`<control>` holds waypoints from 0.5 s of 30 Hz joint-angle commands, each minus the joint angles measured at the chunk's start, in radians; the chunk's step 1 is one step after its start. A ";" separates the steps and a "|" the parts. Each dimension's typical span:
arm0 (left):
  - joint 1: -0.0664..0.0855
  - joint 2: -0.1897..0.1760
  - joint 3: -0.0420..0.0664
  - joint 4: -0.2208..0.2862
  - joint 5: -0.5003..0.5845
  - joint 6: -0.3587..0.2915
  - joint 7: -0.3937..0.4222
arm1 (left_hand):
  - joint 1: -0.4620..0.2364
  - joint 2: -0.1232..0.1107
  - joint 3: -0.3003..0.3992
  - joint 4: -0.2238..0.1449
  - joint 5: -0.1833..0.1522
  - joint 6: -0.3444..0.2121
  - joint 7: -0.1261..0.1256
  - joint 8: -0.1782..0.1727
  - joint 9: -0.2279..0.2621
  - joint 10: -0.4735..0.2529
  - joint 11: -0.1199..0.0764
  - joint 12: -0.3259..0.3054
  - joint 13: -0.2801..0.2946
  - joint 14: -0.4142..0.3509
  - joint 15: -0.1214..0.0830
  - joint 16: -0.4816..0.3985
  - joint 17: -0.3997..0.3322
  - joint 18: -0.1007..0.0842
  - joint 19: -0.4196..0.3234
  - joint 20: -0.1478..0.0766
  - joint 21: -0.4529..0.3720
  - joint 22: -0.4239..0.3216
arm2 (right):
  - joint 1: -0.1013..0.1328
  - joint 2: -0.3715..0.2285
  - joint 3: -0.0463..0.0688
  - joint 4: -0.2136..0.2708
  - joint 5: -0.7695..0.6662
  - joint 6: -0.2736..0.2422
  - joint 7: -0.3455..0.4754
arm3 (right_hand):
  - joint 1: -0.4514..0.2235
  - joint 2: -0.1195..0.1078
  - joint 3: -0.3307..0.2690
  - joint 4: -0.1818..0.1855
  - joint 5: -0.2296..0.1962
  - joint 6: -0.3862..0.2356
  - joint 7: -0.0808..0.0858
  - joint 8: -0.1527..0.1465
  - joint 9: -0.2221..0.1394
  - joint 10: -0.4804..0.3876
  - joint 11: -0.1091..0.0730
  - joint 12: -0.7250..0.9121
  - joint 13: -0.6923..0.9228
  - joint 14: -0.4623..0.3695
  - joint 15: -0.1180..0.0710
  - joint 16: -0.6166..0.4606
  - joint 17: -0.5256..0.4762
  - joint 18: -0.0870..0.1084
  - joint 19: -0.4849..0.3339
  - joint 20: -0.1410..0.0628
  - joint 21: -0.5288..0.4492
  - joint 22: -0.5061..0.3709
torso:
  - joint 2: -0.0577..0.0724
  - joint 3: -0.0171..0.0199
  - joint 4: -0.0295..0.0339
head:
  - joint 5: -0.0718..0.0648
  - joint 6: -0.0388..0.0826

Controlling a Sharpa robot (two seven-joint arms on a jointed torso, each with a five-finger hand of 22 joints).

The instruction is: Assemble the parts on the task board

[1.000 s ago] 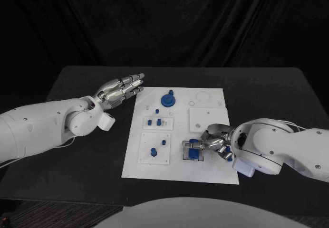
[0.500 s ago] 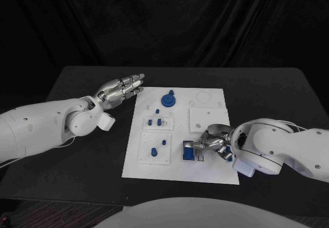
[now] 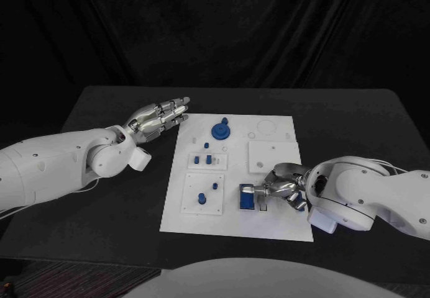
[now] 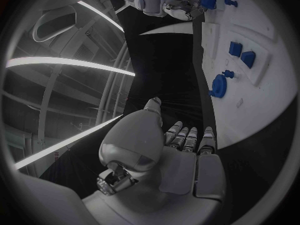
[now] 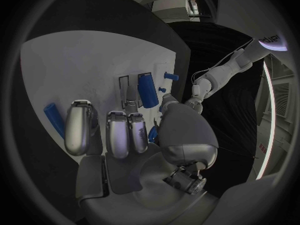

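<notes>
You have the blue block [image 3: 245, 198] lying in its framed seat near the near-right corner of the task board [image 3: 278, 226]. Your right hand [image 3: 279, 188] sits just right of it, fingertips [image 3: 259, 192] at its side, apparently nudging it home; I cannot tell whether it grips. Your left hand [image 3: 158, 117] waits released, fingers extended, off the board's far-left corner, clear of the work.

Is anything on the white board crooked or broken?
Nothing looks broken. The blue block lies flat by the right hand on the task board; the other blue parts sit tidy.
</notes>
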 commanded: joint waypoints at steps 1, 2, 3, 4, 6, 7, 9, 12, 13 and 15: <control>-0.002 -0.001 0.001 0.002 0.003 0.013 0.008 | 0.011 0.002 0.001 -0.009 0.008 0.003 0.006 0.005 0.001 -0.002 0.006 -0.003 -0.002 -0.002 0.006 -0.004 -0.001 0.011 0.003 0.007 -0.003 -0.001 | 0.008 -0.017 0.000 0.017 -0.004 -0.046 0.045 | -0.008 0.024 -0.019 -0.001 0.013 0.001 -0.001 0.009 -0.002 0.106 0.006 0.003 0.263 0.085 0.006 -0.002 0.185 0.016 0.000 0.003 0.003 0.190 | 0.000 0.0000 0.0002 | 0.003 0.000; -0.002 -0.001 0.001 0.002 0.003 0.013 0.008 | 0.011 0.002 0.001 -0.009 0.008 0.003 0.006 0.005 0.001 -0.002 0.006 -0.003 -0.002 -0.002 0.006 -0.004 -0.001 0.011 0.003 0.007 -0.003 -0.001 | 0.015 -0.023 0.000 0.022 -0.004 -0.052 0.053 | -0.007 0.036 -0.027 -0.001 0.028 0.005 -0.003 0.013 -0.003 0.106 0.004 0.003 0.263 0.086 0.005 0.000 0.188 0.015 0.002 0.003 0.006 0.192 | 0.000 0.0000 0.0002 | 0.003 0.000; -0.002 -0.002 0.001 0.002 0.003 0.013 0.008 | 0.011 0.002 0.001 -0.009 0.008 0.003 0.006 0.005 0.001 -0.002 0.006 -0.003 -0.002 -0.002 0.006 -0.004 -0.001 0.011 0.003 0.007 -0.003 -0.001 | 0.022 -0.029 0.000 0.026 -0.004 -0.055 0.061 | -0.006 0.043 -0.030 -0.002 0.035 0.007 -0.004 0.015 -0.003 0.106 0.004 0.003 0.263 0.086 0.005 0.000 0.188 0.015 0.003 0.002 0.007 0.192 | 0.000 0.0000 0.0002 | 0.003 0.000; -0.002 -0.003 0.001 0.003 0.003 0.012 0.008 | 0.011 0.002 0.001 -0.009 0.008 0.003 0.006 0.005 0.001 -0.002 0.006 -0.003 -0.002 -0.002 0.006 -0.004 -0.001 0.011 0.003 0.007 -0.003 -0.001 | 0.029 -0.034 0.000 0.030 -0.004 -0.058 0.066 | 0.002 0.062 -0.040 -0.003 0.078 0.012 -0.006 0.021 -0.005 0.106 0.002 0.003 0.263 0.086 0.003 0.001 0.189 0.014 0.004 0.001 0.010 0.193 | 0.000 0.0001 0.0003 | 0.004 0.000; -0.002 -0.004 0.001 0.003 0.003 0.012 0.009 | 0.011 0.003 0.002 -0.011 0.009 0.005 0.007 0.006 0.002 -0.002 0.007 -0.003 -0.002 -0.002 0.007 -0.004 -0.001 0.011 0.003 0.007 -0.003 -0.001 | 0.047 -0.046 0.000 0.039 -0.005 -0.066 0.083 | 0.036 0.074 -0.055 -0.006 0.125 0.011 -0.007 0.026 -0.009 0.106 0.000 0.003 0.263 0.087 0.001 0.001 0.191 0.014 0.006 -0.001 0.013 0.193 | 0.000 0.0005 0.0000 | 0.005 0.000; -0.002 -0.004 0.001 0.004 0.003 0.011 0.009 | 0.011 0.003 0.002 -0.011 0.009 0.005 0.007 0.006 0.002 -0.002 0.007 -0.003 -0.002 -0.002 0.007 -0.004 -0.001 0.011 0.003 0.007 -0.003 -0.001 | 0.055 -0.050 0.000 0.043 -0.007 -0.069 0.092 | 0.045 0.075 -0.058 -0.007 0.132 0.011 -0.007 0.027 -0.010 0.106 0.000 0.003 0.263 0.088 0.001 0.002 0.193 0.013 0.007 -0.001 0.014 0.194 | 0.000 0.0005 -0.0003 | 0.006 0.000; -0.002 -0.005 0.001 0.004 0.003 0.011 0.009 | 0.011 0.003 0.002 -0.011 0.009 0.005 0.007 0.006 0.002 -0.002 0.007 -0.003 -0.002 -0.002 0.007 -0.004 -0.001 0.011 0.003 0.007 -0.003 -0.001 | 0.068 -0.060 0.001 0.052 -0.024 -0.080 0.121 | 0.094 0.077 -0.063 -0.022 0.189 0.011 -0.009 0.031 -0.014 0.106 -0.002 0.003 0.263 0.091 -0.001 0.007 0.204 0.011 0.013 -0.003 0.026 0.197 | -0.001 0.0004 -0.0002 | 0.007 0.000; -0.002 -0.005 0.001 0.004 0.003 0.010 0.009 | 0.012 0.003 0.003 -0.014 0.011 0.006 0.008 0.006 0.002 -0.002 0.008 -0.003 -0.002 -0.002 0.007 -0.004 -0.001 0.011 0.003 0.008 -0.003 -0.001 | 0.080 -0.071 0.001 0.063 -0.079 -0.107 0.181 | 0.167 0.072 -0.072 -0.045 0.246 0.009 -0.011 0.036 -0.019 0.106 -0.004 0.003 0.263 0.097 -0.003 0.016 0.227 0.004 0.029 -0.005 0.054 0.206 | -0.001 -0.0001 0.0003 | 0.007 0.000; -0.002 -0.005 0.001 0.005 0.003 0.010 0.010 | 0.012 0.004 0.003 -0.016 0.012 0.006 0.008 0.007 0.002 -0.002 0.008 -0.003 -0.002 -0.002 0.008 -0.004 -0.001 0.011 0.003 0.008 -0.003 -0.001 | 0.083 -0.074 0.000 0.066 -0.116 -0.120 0.209 | 0.183 0.072 -0.075 -0.050 0.257 0.009 -0.012 0.036 -0.021 0.106 -0.004 0.003 0.263 0.098 -0.003 0.018 0.233 0.002 0.033 -0.006 0.060 0.208 | -0.001 -0.0002 0.0006 | 0.007 0.000; -0.002 -0.006 0.001 0.005 0.003 0.009 0.010 | 0.012 0.004 0.003 -0.017 0.012 0.006 0.008 0.007 0.002 -0.002 0.008 -0.003 -0.002 -0.002 0.008 -0.004 -0.001 0.011 0.003 0.008 -0.003 -0.001 | 0.086 -0.077 0.000 0.067 -0.183 -0.140 0.251 | 0.220 0.068 -0.075 -0.065 0.270 0.007 -0.012 0.037 -0.025 0.106 -0.005 0.003 0.263 0.103 -0.004 0.024 0.250 -0.003 0.044 -0.007 0.082 0.215 | -0.001 -0.0003 0.0009 | 0.007 0.000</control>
